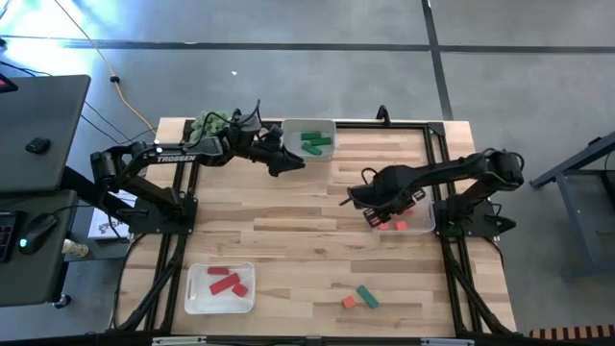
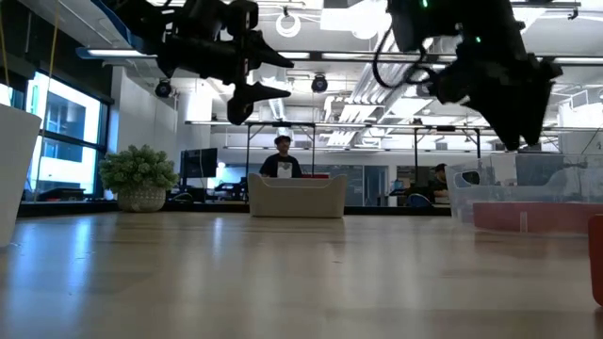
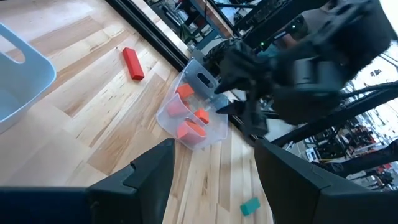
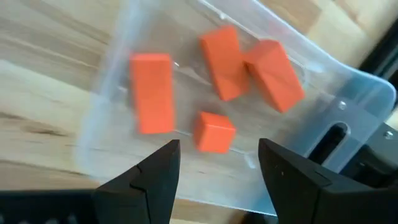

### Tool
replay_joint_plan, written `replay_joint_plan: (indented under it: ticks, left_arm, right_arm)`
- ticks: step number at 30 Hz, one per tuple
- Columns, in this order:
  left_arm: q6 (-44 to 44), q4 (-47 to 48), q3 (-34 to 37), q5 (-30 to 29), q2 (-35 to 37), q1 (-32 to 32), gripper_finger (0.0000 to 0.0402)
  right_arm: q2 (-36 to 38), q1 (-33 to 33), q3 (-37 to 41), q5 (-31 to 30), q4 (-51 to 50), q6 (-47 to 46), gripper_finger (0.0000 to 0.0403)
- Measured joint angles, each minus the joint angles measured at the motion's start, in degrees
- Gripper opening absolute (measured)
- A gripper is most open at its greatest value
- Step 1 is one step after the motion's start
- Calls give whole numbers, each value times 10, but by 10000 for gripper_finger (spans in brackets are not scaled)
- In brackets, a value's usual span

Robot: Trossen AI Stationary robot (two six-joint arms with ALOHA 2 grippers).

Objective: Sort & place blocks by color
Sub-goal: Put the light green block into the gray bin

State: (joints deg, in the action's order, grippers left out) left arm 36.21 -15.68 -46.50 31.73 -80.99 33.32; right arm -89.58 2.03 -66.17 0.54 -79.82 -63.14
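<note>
Hovering over the clear tray (image 4: 348,106) of orange blocks (image 4: 152,92) at the counter's (image 1: 307,231) right edge, right end effector (image 4: 214,163) with fingers spread and nothing between them; four orange pieces directly below and just ahead of the fingertips, a small cube (image 4: 213,130) nearest. Left end effector (image 1: 288,160) parked beside the far tray (image 1: 309,125) holding green blocks (image 1: 316,143), fingers likewise apart and empty. Red blocks (image 1: 227,282) resting in a third tray (image 1: 197,300) toward the near left corner, well away from both end effectors. Still loose on the bare wood, well apart from the right end effector toward the near edge: one green block (image 1: 366,296) and one small orange block (image 1: 349,302), just beside each other. Judging by look, rigid, light, smooth-faced pieces with flat parallel sides; likely easy to pinch but prone to twisting or skidding if caught on a corner. Best taken across the two narrower flat faces at mid-length, fingers square to the block, with care not to nudge the neighbouring piece.
</note>
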Motion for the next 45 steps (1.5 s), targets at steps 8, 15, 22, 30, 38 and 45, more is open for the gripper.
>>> replay_joint_plan:
  ticks: [8,15,22,30,38,45]
  left_arm:
    - [-16,20,0,0,0,0,211]
    - [-16,27,0,0,0,0,211]
    - [20,30,0,-4,6,-10,211]
    - [72,38,0,-47,27,-57,211]
    - [120,41,0,-101,31,-121,211]
    - [132,42,0,-151,32,-155,211]
  right_arm:
    - [0,51,-77,14,38,-46,204]
    - [0,112,-92,23,147,-60,204]
    - [-1,177,-92,6,180,-108,225]
    - [-2,256,-79,15,213,-147,233]
    - [-40,321,-79,49,285,-180,233]
    - [-101,349,-79,90,287,-178,225]
